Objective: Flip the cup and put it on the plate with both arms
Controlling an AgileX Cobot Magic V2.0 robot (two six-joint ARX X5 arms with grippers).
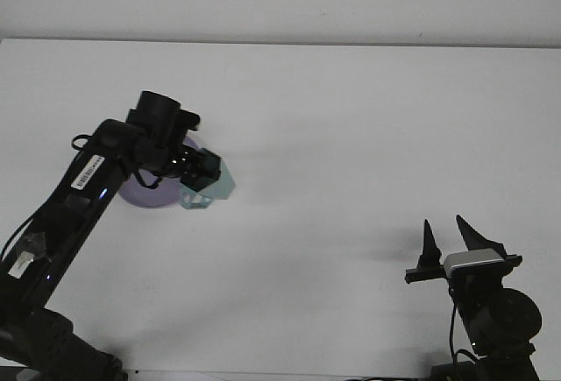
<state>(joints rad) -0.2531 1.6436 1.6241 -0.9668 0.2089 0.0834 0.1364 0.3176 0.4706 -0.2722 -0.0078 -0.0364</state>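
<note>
The pale blue cup [210, 186] is held by the left gripper [203, 173], whose black jaws are clenched on it. The cup is tilted and sits at the right edge of the purple plate [140, 190]; whether it touches the plate or hangs just above it, I cannot tell. The plate lies on the left part of the white table [351, 127] and is mostly covered by the left arm [83, 188], which reaches up from the lower left corner and bends to the right over it. Only the lower part of the plate shows under the arm. The right gripper [447, 239] is well apart, near the lower right corner of the table. Its two dark pointed fingers [428, 243] stand upright with a clear gap between them, released and holding nothing.
</note>
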